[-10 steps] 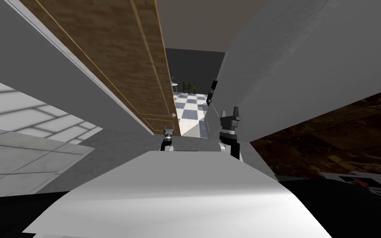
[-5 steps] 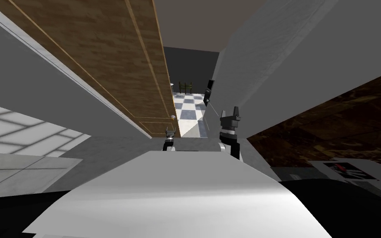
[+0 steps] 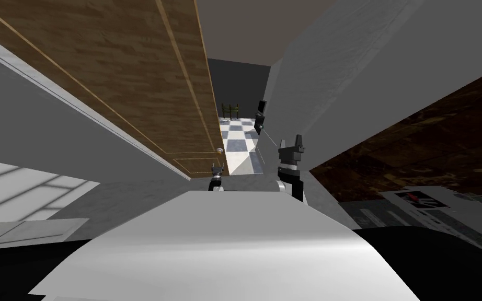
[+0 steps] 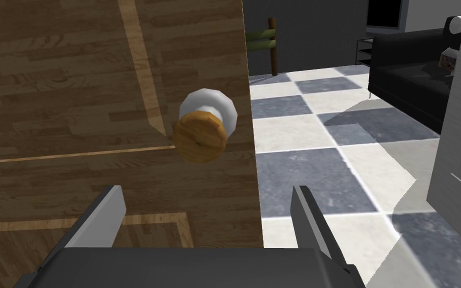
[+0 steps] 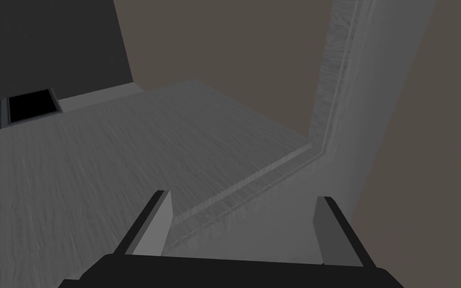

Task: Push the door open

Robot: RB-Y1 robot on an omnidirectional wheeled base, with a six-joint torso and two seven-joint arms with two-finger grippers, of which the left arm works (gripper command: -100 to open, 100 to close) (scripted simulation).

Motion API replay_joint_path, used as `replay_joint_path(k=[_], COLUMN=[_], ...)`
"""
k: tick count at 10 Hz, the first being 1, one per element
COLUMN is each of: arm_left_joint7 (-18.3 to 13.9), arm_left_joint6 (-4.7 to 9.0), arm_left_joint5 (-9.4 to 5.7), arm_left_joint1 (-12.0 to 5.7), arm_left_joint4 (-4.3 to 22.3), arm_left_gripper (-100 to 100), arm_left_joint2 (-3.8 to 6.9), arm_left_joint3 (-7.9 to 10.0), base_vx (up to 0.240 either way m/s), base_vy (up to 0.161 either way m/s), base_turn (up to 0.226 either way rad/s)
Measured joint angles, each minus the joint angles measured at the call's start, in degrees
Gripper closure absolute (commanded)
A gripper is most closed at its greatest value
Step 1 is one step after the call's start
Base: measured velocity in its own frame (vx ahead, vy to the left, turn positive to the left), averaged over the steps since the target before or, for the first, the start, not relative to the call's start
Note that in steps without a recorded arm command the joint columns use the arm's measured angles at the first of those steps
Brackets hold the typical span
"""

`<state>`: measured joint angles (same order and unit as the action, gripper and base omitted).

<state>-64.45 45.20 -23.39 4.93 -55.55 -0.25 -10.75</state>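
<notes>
A brown wood-grain door [image 3: 146, 89] with thin inlaid lines stands partly swung, its free edge toward a room with a checkered floor [image 3: 240, 133]. Its round wooden knob [image 4: 199, 137] on a white base sits near that edge; in the head view the knob [image 3: 219, 150] is a small dot. My left gripper [image 3: 217, 168] is open just short of the door face, below the knob, one finger [image 4: 105, 215] before the wood and the other past the door's edge. My right gripper [image 3: 293, 142] is raised beside a grey door, open and holding nothing [image 5: 242, 225].
A grey door [image 3: 349, 83] bounds the gap on the right, with a grey frame strip [image 5: 254, 185] close to the right hand. Beyond the gap are a black sofa [image 4: 414, 80] and a small wooden rack [image 3: 230, 110]. A dark wooden floor [image 3: 433, 151] lies at right.
The whole head view has shifted: the door now spreads further across the upper left and the gap looks narrower. My left gripper sits slightly to the right of where it was, still below the knob.
</notes>
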Motion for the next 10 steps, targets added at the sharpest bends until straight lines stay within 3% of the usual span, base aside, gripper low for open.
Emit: replay_joint_path(k=[4, 6, 10], arm_left_joint7=[-2.7, -3.8, -4.1], arm_left_joint6=[0.82, 1.08, 1.07], arm_left_joint5=[-1.01, -1.38, -1.57], arm_left_joint1=[-1.45, -2.0, -1.96], arm_left_joint4=[4.0, 5.3, 5.4], arm_left_gripper=[-100, -100, -100], arm_left_joint2=[-1.57, -1.99, 1.26], arm_left_joint3=[-0.42, -0.51, -0.22], base_vx=[0.017, 0.048, 0.18], base_vy=[0.123, 0.043, 0.023], base_turn=[-0.09, -0.026, -0.024])
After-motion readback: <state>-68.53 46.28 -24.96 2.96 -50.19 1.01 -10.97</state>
